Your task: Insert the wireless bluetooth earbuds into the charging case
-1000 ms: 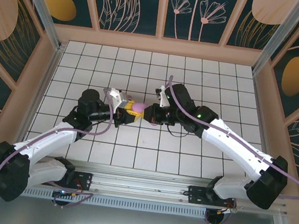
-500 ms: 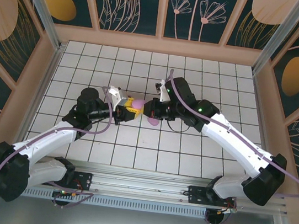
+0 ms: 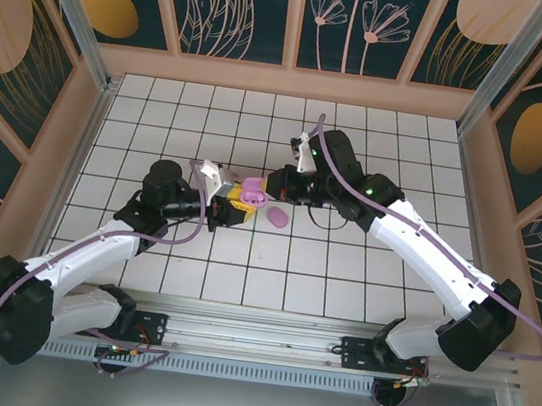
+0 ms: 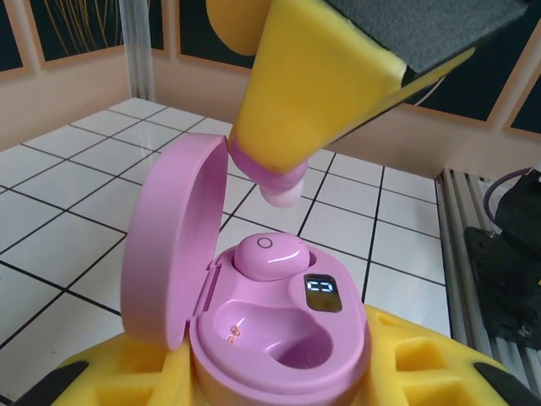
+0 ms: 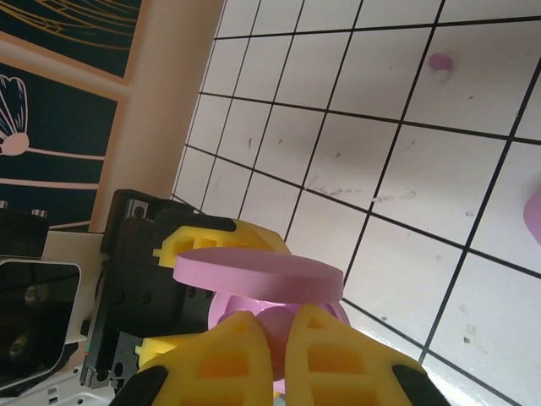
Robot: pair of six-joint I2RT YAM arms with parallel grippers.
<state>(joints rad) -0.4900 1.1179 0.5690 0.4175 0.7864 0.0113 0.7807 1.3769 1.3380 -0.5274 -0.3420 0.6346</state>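
Near the middle of the overhead view, two robot arms meet over a white tiled counter (image 3: pixel 163 107). The left arm's fingers (image 3: pixel 238 199), padded in yellow foam, are clamped on the base of the charging case (image 3: pixel 250 195).

In the left wrist view we look down into the case, which fills the lower middle of the frame. It is glossy pink-purple and rounded. Its lid (image 4: pixel 169 245) is hinged open and stands upright at the left. A seated earbud (image 4: pixel 269 256) lies in the farther socket. Its smooth oval face is up, marked with a small ring, and its long axis runs left to right across the frame. Beside it a small display (image 4: pixel 321 293) glows. The nearer socket (image 4: pixel 279 334) is bare, with two gold contacts showing.

The right arm's fingers (image 4: pixel 313 85) come down from the upper right, pinched narrow on the held earbud (image 4: pixel 281 184). Its long axis is roughly upright in the frame. A purple band shows below the foam, and its pale rounded tip points down at the case. It hangs just above the seated earbud, not touching.

In the right wrist view a loose earbud (image 5: pixel 439 61) lies on a tile at the upper right. In the overhead view a larger pink oval (image 3: pixel 278 218) rests on the counter, just lower right of the case.
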